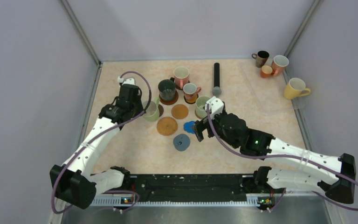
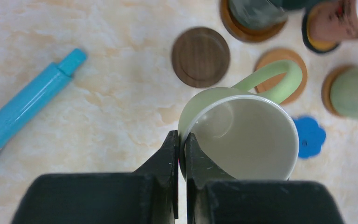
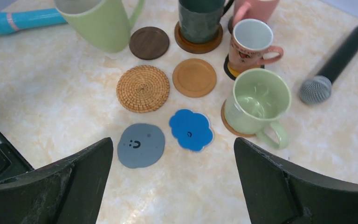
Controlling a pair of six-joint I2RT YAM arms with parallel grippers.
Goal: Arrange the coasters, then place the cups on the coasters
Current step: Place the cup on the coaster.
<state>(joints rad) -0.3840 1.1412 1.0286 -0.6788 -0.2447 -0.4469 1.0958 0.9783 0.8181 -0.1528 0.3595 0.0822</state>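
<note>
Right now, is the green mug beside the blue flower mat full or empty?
Empty. The green mug stands upright on a brown coaster, and the right wrist view looks into it: bare glossy bottom, nothing inside.

The right gripper (image 3: 172, 186) hangs with jaws wide apart; between them lie a grey-blue coaster (image 3: 141, 145) and a blue flower coaster (image 3: 191, 129); beside these a pale green mug (image 3: 256, 102) sits on a tan coaster (image 3: 228, 128); farther off lie a woven coaster (image 3: 143, 88) and a wooden coaster (image 3: 194, 77); a second pale green mug (image 3: 100, 23) shows by a dark brown coaster (image 3: 149, 43)
</note>
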